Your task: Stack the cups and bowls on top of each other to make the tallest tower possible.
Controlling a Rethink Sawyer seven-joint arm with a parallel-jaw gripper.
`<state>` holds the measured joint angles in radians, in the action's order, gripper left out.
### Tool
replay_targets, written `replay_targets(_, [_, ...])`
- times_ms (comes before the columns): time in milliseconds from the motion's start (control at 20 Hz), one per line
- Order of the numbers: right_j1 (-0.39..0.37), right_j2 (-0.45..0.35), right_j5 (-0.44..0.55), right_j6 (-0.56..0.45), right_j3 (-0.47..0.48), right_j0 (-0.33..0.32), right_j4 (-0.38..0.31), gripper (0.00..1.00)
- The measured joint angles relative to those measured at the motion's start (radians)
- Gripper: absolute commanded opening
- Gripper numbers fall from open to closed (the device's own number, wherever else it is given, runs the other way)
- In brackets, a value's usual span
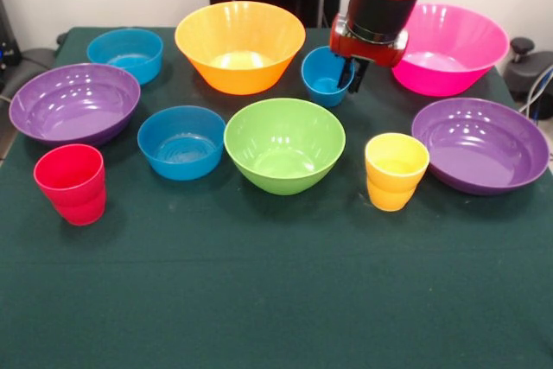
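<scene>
On the table (259,300) nothing is stacking yet (all bowls apart); the gripper (349,75) is grasping the blue cup's (324,77) rim.

Ten vessels on display: three cups, blue (326,76), red (71,183) and yellow (396,170); seven bowls, two small blue (126,54) (181,142), one green (284,144), one orange (239,46), one pink (454,49), two purple (73,103) (479,144).
</scene>
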<state>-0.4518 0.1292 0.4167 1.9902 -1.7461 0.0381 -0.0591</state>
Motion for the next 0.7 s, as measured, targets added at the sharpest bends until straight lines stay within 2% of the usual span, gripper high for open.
replay_targets(350, [-0.001, 0.002, 0.037, 0.0, 0.0, 0.002, 0.001, 0.0])
replay_targets(550, [-0.014, 0.009, 0.138, 0.0, 0.0, 0.014, 0.001, 0.0])
replay_targets(700, [-0.042, 0.018, 0.267, 0.0, 0.001, 0.029, 0.001, 0.0])
